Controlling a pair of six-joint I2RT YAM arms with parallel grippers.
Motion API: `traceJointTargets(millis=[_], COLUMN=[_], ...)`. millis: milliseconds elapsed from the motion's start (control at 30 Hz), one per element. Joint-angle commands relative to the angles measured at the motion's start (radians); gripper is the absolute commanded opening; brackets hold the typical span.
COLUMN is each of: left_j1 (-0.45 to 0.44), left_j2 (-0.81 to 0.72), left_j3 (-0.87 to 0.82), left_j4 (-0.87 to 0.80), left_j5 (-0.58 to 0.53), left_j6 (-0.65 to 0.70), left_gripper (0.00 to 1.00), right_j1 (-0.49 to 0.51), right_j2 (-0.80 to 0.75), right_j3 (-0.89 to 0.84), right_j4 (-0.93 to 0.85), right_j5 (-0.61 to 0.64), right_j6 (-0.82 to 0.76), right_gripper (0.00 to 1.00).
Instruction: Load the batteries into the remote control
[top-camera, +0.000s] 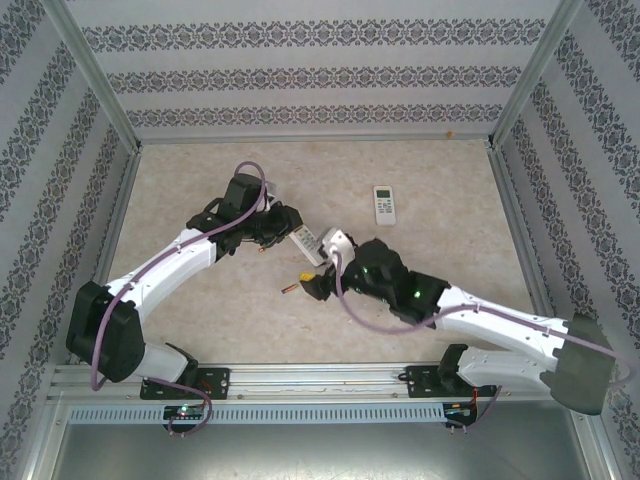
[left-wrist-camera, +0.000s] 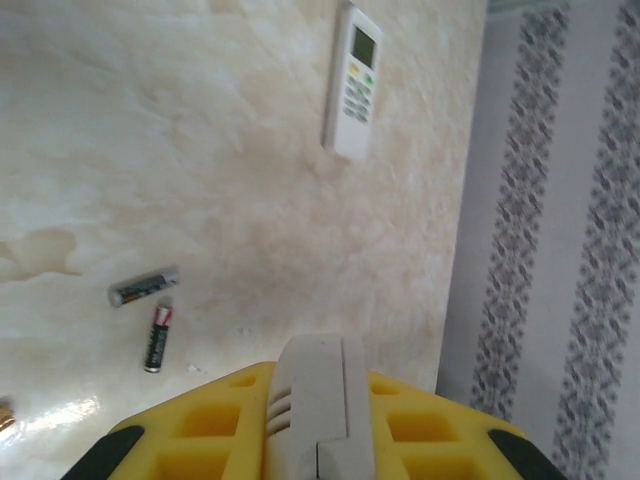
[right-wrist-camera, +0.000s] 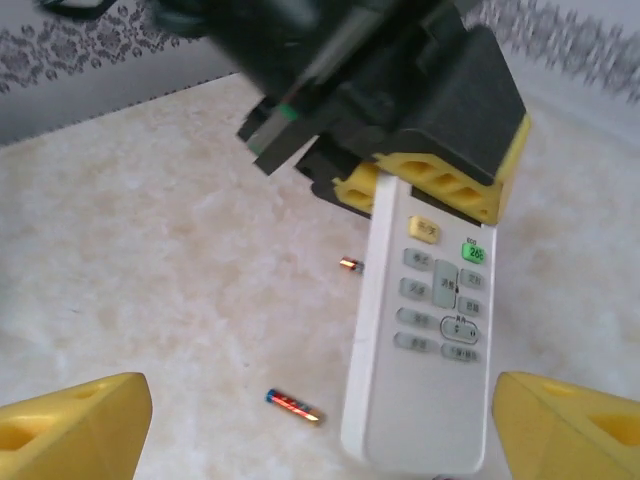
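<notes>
**One-ended hold on the remote, loose cells on the table**

Top view: the left gripper is clamped on one end of the held remote, whose free end reaches toward the right gripper. An orange battery lies on the table just beside the right gripper. A second remote rests well beyond both.

Left wrist view: the yellow fingers pinch the held remote's edges. A grey battery and a dark battery lie ahead and to their left, close together. With only one end gripped, a sideways push could twist the remote loose.

Right wrist view: the right gripper's fingers stand wide, with the remote's free end between them touching neither. The button face looks at this camera, so the battery door is probably on the far side. An off-centre close may press keys or lever the remote free. A striped battery lies below it, and a drop could send the round cells rolling.
</notes>
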Motion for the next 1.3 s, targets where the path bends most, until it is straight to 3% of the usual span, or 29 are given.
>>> traceJointTargets(millis=[0, 133, 267, 433, 667, 700, 733, 833, 900, 1000, 1133, 1267], left_j1=[-0.006, -0.006, -0.007, -0.006, -0.004, -0.004, -0.002, 0.015, 0.056, 0.152, 0.230, 0.230], left_j2=[-0.023, -0.031, -0.032, -0.033, -0.071, -0.083, -0.102, -0.167, -0.217, -0.273, -0.220, -0.098], left_j3=[0.015, 0.016, 0.017, 0.014, 0.003, -0.001, -0.010, -0.041, -0.068, -0.122, -0.120, -0.150], left_j4=[-0.110, -0.112, -0.111, -0.103, -0.072, -0.049, -0.013, 0.127, 0.256, 0.475, 0.743, 1.175], left_j5=[-0.128, -0.133, -0.118, -0.099, -0.106, -0.108, -0.109, -0.110, -0.070, 0.041, 0.314, 0.480], left_j6=[-0.121, -0.162, -0.180, -0.193, -0.169, -0.159, -0.145, -0.059, 0.023, 0.072, 0.084, -0.115], left_gripper=[0.10, 0.10, 0.10, 0.10, 0.11, 0.14, 0.24, 0.83, 1.00, 1.00, 1.00, 1.00], right_j1=[0.057, 0.094, 0.093, 0.059, 0.026, 0.022, 0.016, -0.023, -0.077, -0.198, -0.348, -0.374], right_j2=[0.020, 0.120, 0.249, 0.361, 0.381, 0.374, 0.356, 0.268, 0.206, 0.141, 0.140, 0.184], right_j3=[-0.089, -0.112, -0.065, -0.030, -0.009, -0.010, -0.010, 0.021, 0.060, 0.101, 0.163, 0.242], right_j4=[0.266, 0.451, 0.530, 0.612, 0.540, 0.540, 0.535, 0.433, 0.342, 0.283, 0.358, 0.387], right_j5=[0.227, 0.298, 0.334, 0.344, 0.238, 0.235, 0.216, 0.090, -0.041, -0.262, -0.579, -0.705], right_j6=[-0.320, -0.471, -0.528, -0.477, -0.364, -0.329, -0.283, -0.093, 0.055, 0.331, 0.733, 0.913], right_gripper=[0.88, 0.87, 0.80, 0.51, 0.26, 0.22, 0.18, 0.15, 0.16, 0.16, 0.17, 0.17])
